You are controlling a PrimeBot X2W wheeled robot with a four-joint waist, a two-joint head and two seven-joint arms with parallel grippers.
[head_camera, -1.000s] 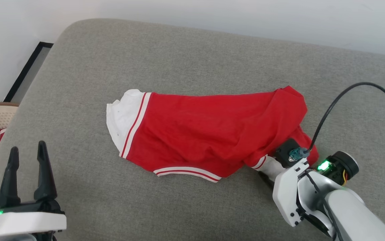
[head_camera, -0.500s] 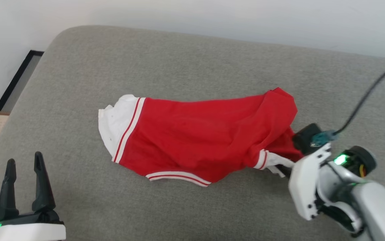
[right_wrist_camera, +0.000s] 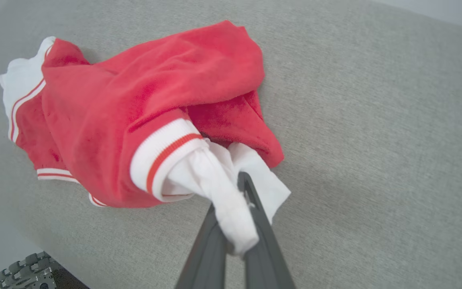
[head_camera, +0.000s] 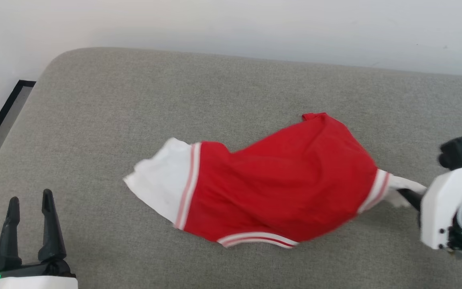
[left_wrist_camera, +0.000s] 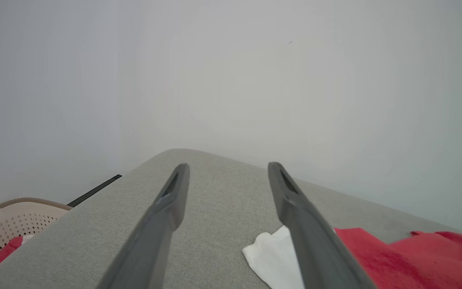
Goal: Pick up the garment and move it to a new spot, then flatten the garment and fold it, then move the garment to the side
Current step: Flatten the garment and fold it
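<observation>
The garment (head_camera: 279, 188), bright red with white panels and striped hems, lies stretched across the grey cushion (head_camera: 214, 100). My right gripper (head_camera: 407, 196) at the right edge is shut on the garment's white cuff end. In the right wrist view the white cloth (right_wrist_camera: 218, 188) is pinched between the dark fingers of the right gripper (right_wrist_camera: 243, 188), and the red body (right_wrist_camera: 134, 108) trails away, partly lifted. My left gripper (head_camera: 30, 200) stands open at the lower left, apart from the garment. The left wrist view has the left gripper (left_wrist_camera: 226, 168) over bare cushion, with the garment's white end (left_wrist_camera: 275, 257) beside its right finger.
A perforated beige basket (left_wrist_camera: 10, 224) holding red cloth sits beyond the cushion's left edge. A pale wall (head_camera: 231, 28) runs behind the cushion. A black frame (head_camera: 2, 116) leans at the left by the wall.
My right gripper has shut on the white cuff and pulled it rightward, dragging the garment across the cushion. The head camera has also shifted. The left gripper stays open.
</observation>
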